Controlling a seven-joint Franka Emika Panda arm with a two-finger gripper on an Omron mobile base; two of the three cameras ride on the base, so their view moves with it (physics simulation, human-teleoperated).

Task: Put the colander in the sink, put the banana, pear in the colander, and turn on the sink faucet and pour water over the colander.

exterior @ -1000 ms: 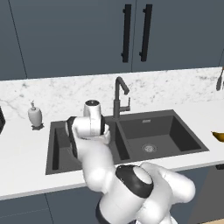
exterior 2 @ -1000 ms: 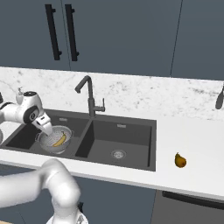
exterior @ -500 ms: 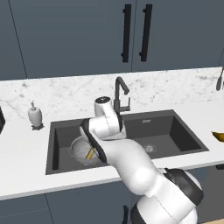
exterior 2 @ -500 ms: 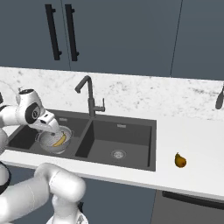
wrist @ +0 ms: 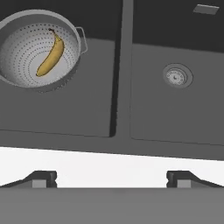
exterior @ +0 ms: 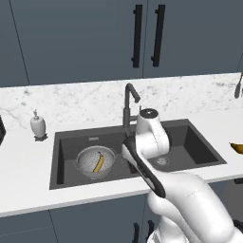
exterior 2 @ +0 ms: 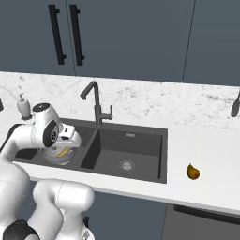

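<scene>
Released pincer [wrist: 111, 179] above sink [wrist: 122, 65] divider; soap dispenser [exterior: 38, 126] and faucet [exterior: 129, 105] behind.

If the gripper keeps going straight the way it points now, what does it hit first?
Most likely the sink, about at the centre divider between the basins. The open gripper points there, with the colander holding the banana off to one side. Depth is uncertain.

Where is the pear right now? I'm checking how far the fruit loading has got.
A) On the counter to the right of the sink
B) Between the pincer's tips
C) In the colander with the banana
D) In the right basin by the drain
A: the pear sits on the white counter right of the sink, while the colander holds just the banana.
</scene>
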